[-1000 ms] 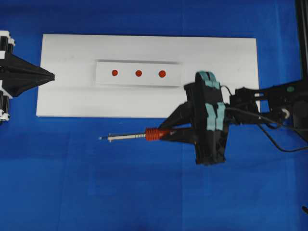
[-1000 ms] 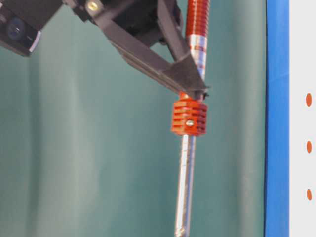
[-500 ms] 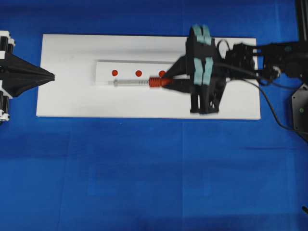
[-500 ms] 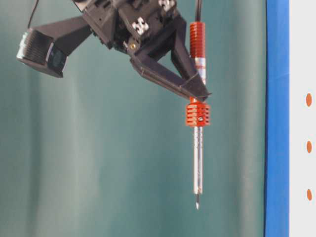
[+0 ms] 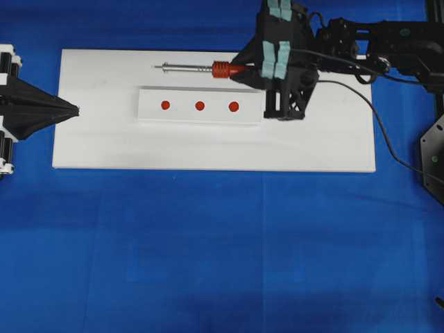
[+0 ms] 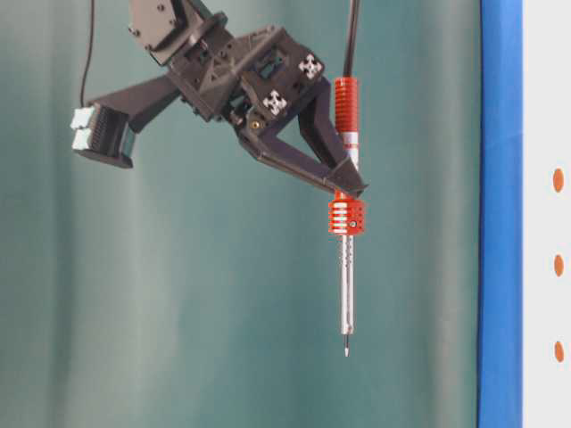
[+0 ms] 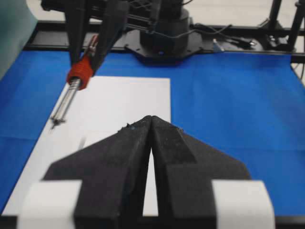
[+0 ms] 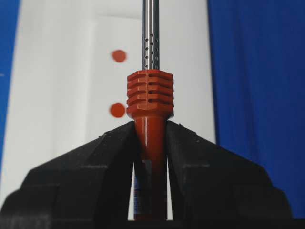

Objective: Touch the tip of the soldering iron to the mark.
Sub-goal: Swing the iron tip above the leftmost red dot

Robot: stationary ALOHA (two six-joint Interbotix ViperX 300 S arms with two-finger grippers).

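One shift — soldering iron (image 5: 201,69) now beyond strip (image 5: 200,106).

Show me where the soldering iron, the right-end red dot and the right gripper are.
soldering iron (image 5: 220,69): overhead view, on its ribbed orange-red collar.
the mark (image 5: 234,106): overhead view, centre of the right-end red dot on the white strip.
right gripper (image 8: 150,136): right wrist view, between the fingertips clamping the handle.

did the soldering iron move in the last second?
Yes. Overhead, the soldering iron went from the blue cloth below the white board to above the dot strip.
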